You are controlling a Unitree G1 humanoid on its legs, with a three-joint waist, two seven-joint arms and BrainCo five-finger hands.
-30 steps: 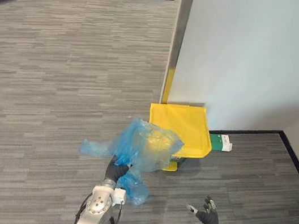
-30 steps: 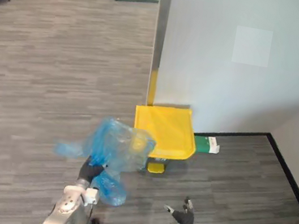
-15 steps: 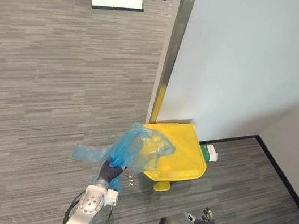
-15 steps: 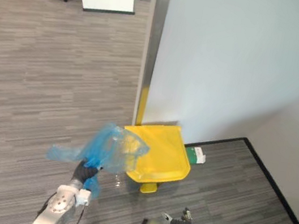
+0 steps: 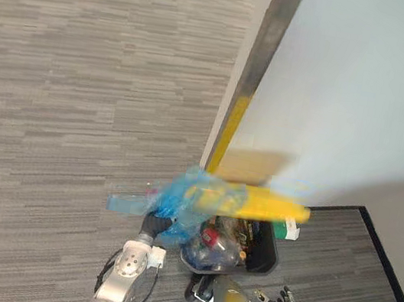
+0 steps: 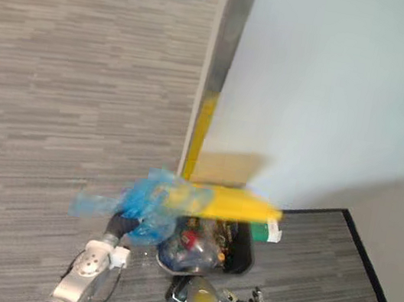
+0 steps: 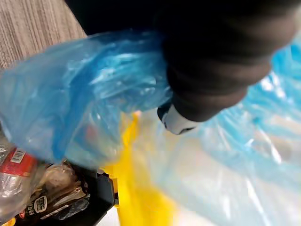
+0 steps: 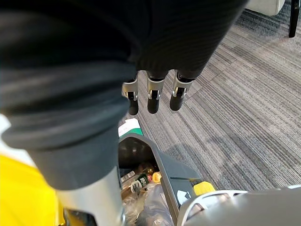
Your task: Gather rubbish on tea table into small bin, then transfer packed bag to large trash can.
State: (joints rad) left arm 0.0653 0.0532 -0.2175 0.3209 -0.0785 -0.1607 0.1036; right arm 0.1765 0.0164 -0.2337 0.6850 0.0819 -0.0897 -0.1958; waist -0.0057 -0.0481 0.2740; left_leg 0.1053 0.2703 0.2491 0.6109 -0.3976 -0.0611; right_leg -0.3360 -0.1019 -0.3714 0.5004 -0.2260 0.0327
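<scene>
Your left robot hand [image 5: 152,226] was clenched round the gathered neck of the blue bag [image 5: 190,199], and the bag billowed up and forward from that fist, clear of the floor [image 5: 79,99]. Just ahead of that hand and to its right stood the large trash can [image 5: 266,256], a black tub against the wall [image 5: 349,106]. Its yellow lid [image 5: 274,206] was lifted, and bottles and wrappers [image 5: 213,246] were heaped in its open mouth. The bag hung at the can's near rim and touched the lid's edge.

Your right robot hand [image 8: 153,96] hung low beside the can, fingers straight and slack, holding nothing.

You seemed to be at the last step, the transfer. The next move would call for carrying the bag to the right, over the mouth, then loosening the fingers. The lid appeared to leave plenty of room.
</scene>
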